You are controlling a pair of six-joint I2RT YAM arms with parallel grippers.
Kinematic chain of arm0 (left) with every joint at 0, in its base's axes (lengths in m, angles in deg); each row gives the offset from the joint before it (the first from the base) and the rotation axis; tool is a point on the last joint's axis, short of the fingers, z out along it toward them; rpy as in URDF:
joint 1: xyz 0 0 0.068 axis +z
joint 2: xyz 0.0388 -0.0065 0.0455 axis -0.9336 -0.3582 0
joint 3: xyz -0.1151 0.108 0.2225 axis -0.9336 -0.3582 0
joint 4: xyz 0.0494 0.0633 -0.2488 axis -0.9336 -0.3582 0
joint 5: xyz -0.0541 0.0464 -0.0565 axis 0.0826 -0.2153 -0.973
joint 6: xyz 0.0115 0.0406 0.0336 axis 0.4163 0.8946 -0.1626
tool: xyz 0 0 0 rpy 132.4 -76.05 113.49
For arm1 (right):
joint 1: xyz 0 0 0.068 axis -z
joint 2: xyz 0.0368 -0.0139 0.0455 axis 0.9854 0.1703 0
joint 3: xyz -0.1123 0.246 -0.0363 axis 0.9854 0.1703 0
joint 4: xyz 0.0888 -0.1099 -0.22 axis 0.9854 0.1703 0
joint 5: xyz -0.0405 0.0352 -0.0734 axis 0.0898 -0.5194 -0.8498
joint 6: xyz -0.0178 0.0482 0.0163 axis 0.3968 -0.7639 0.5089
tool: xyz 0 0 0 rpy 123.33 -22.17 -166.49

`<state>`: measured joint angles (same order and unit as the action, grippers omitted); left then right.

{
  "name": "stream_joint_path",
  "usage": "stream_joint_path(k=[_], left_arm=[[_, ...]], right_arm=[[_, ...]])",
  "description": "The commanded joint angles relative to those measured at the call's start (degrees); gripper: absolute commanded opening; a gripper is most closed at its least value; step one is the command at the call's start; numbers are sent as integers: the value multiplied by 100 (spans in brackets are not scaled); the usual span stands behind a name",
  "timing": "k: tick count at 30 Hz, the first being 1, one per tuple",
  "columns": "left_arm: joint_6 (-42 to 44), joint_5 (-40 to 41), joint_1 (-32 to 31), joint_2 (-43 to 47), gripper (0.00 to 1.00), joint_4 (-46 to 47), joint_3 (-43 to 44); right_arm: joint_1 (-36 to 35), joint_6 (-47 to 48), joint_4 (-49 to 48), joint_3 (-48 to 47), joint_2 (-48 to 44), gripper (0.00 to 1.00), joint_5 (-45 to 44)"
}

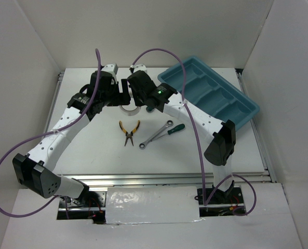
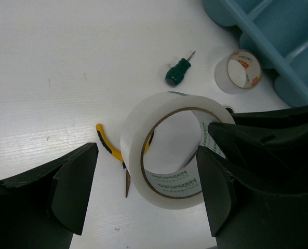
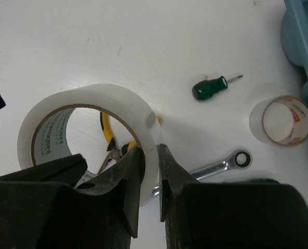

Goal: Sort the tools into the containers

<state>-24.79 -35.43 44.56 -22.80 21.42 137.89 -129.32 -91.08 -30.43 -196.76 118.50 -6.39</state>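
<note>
From above, the white tape roll (image 1: 129, 109) hangs between our left gripper (image 1: 121, 95) and right gripper (image 1: 136, 96), at 9 o'clock from the teal tray (image 1: 247, 116). At the left wrist the jaws stand apart astride it, its bore axis running roughly 10-to-4 o'clock. At the right wrist the jaws clamp its wall at 5 o'clock; released before the left closes, we fear it drops onto the pliers (image 3: 107, 132).

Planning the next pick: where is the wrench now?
In the top view the wrench lies mid-table, just right of the pliers, beside a green-handled screwdriver.
</note>
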Motion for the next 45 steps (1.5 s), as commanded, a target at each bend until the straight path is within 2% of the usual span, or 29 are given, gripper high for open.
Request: stream_joint_path(k=[1, 6, 12, 13, 15, 19, 22, 29, 32, 37, 42, 45], left_arm=[[77, -525, 150, 325, 91, 285, -30], [315, -507, 449, 685, 92, 251, -118], [692, -1086, 1793, 967, 91, 162, -513], [693, -1236, 2021, 993, 91, 188, -635], [710, -1308, 2207, 1011, 91, 259, -785], [623, -1396, 2348, 950, 91, 390, -996], [561, -1440, 2374, 906, 91, 452, -1111], [429, -1483, 2409, 879, 90, 557, -1322], [403, -1501, 2427, 870, 90, 540, -1392], [394, -1483, 2427, 774, 90, 487, -1392], [377, -1554, 2568, 774, 90, 522, -1427], [376, -1563, 2550, 739, 90, 523, -1393]], right_arm=[[8, 110, -75, 13, -180, 0, -282], [350, 268, -48, 127, -311, 0, -485], [1694, 707, -575, 286, -496, 0, -678], [2122, 830, -802, 242, -444, 0, -696], [2493, 979, -1328, 110, -295, 0, -705], [3398, 1340, -2647, -4, 48, 0, -388], [3620, 1901, -3702, -179, 522, 0, -571], [3638, 3571, -6012, -426, 1832, 0, -1231], [3559, 4624, -6533, -663, 2410, 2, -1625], [3603, 5164, -6666, -1094, 3036, 2, -1891], [3717, 5199, -6631, -981, 3098, 12, -1804], [3743, 5261, -6693, -796, 3020, 41, -1672]])
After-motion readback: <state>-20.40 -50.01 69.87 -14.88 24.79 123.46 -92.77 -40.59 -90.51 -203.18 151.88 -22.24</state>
